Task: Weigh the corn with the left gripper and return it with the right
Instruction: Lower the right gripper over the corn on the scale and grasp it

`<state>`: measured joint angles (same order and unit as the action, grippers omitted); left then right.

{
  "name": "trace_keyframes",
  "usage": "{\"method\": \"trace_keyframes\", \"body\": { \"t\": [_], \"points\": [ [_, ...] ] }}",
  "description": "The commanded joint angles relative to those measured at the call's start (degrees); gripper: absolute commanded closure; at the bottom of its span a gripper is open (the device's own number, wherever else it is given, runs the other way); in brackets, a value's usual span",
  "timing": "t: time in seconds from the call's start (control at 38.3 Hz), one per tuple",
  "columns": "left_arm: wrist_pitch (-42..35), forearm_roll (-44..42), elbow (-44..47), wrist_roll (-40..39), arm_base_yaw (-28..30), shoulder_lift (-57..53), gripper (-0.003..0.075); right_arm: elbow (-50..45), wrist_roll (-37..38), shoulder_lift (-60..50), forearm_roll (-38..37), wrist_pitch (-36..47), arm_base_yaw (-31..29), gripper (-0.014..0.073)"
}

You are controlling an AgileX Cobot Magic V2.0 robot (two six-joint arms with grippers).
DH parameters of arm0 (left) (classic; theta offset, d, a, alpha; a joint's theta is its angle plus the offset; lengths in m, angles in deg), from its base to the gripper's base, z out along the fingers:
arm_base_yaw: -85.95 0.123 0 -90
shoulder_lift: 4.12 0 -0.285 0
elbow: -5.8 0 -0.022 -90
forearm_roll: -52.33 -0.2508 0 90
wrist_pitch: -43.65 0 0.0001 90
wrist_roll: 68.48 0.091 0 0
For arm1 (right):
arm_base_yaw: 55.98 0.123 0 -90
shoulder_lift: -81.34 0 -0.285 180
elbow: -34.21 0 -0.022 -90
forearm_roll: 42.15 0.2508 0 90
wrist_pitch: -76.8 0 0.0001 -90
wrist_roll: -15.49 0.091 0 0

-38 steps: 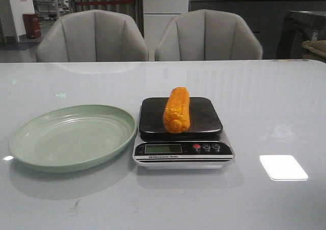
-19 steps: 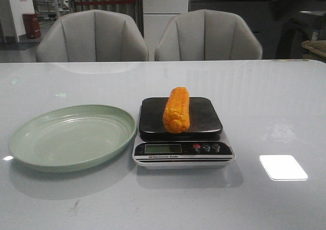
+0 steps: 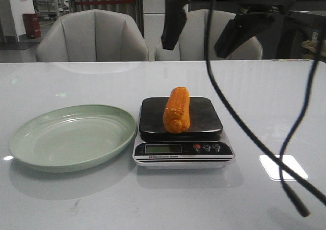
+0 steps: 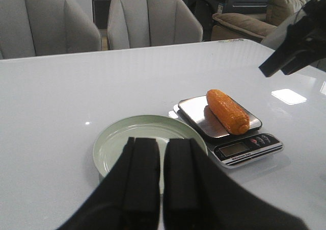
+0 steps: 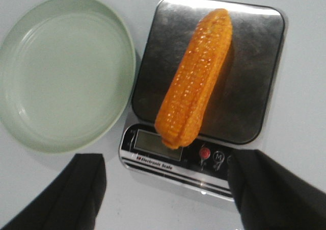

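The orange-yellow corn [image 3: 177, 109] lies lengthwise on the dark platform of the kitchen scale [image 3: 209, 120]. It also shows in the left wrist view [image 4: 227, 110] and the right wrist view [image 5: 195, 89]. My right gripper [image 3: 202, 28] hangs high above the scale with its fingers [image 3: 171, 23] spread wide and empty. In the right wrist view the gripper [image 5: 167, 159] frames the scale's front. My left gripper [image 4: 161, 144] is shut and empty, held back above the near side of the pale green plate [image 4: 122, 143]. It is out of the front view.
The pale green plate [image 3: 46, 138] sits empty left of the scale. Thin black cables [image 3: 239, 123] from the right arm hang across the right half of the front view. Two grey chairs [image 3: 91, 36] stand behind the table's far edge.
My right arm has come in from the upper right and now hangs over the scale, cables trailing in front. The corn, scale and plate have not moved.
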<state>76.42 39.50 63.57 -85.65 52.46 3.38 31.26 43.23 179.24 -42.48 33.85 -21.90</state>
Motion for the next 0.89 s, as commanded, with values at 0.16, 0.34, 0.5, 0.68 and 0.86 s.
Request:
{"method": "trace_keyframes", "body": {
  "t": [0.16, 0.34, 0.5, 0.68, 0.86],
  "points": [
    [-4.3, -0.3, -1.3, -0.2, 0.0, 0.7, 0.0577, 11.4, 14.1, 9.2, -9.6, -4.0, 3.0, -0.0002],
    [-4.3, -0.3, -1.3, -0.2, 0.0, 0.7, 0.0577, 14.9, 20.5, 15.3, -9.6, -6.6, 3.0, -0.0002],
    [-4.3, -0.3, -1.3, -0.2, 0.0, 0.7, 0.0577, 17.4, 21.2, 19.2, -9.4, -8.5, 2.8, -0.0002],
    [-4.3, -0.3, -1.3, -0.2, 0.0, 0.7, 0.0577, 18.7, 21.3, 22.5, -9.0, -9.2, 2.4, 0.0056],
    [-4.3, -0.3, -1.3, -0.2, 0.0, 0.7, 0.0577, 20.8, 21.3, 23.9, -8.8, -10.5, 1.9, 0.0332]
  ]
}}
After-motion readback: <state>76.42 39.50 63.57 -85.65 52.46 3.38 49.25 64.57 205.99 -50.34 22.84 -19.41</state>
